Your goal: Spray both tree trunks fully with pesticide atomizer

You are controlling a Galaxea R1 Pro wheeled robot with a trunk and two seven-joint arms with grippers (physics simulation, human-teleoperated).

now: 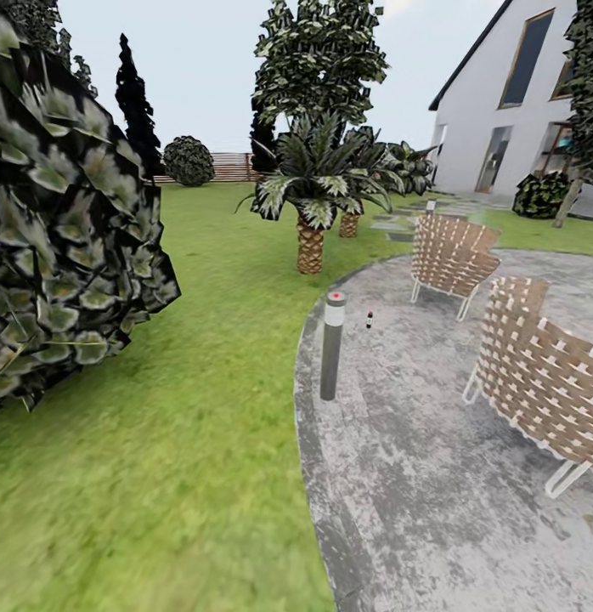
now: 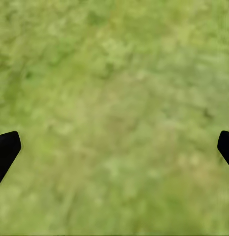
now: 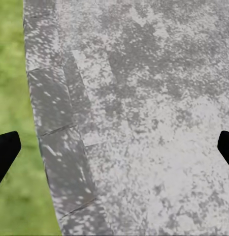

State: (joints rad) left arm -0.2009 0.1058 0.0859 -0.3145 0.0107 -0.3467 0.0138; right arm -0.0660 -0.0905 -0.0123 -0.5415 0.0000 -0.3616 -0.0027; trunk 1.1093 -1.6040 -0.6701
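Standing on paving point(image 1: 432, 442), atomizer point(image 1: 369, 320) far ahead of pincers.

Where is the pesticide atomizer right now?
In the head view, a small dark bottle that looks like the atomizer stands on the grey paving, just right of the short lamp post, ahead of the nearer woven chair.

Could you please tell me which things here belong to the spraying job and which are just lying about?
Job: small dark bottle on the paving, likely the atomizer; leaning tree trunk at far right, possibly; lawn.
Lying about: lamp post; woven chairs; palms; house.
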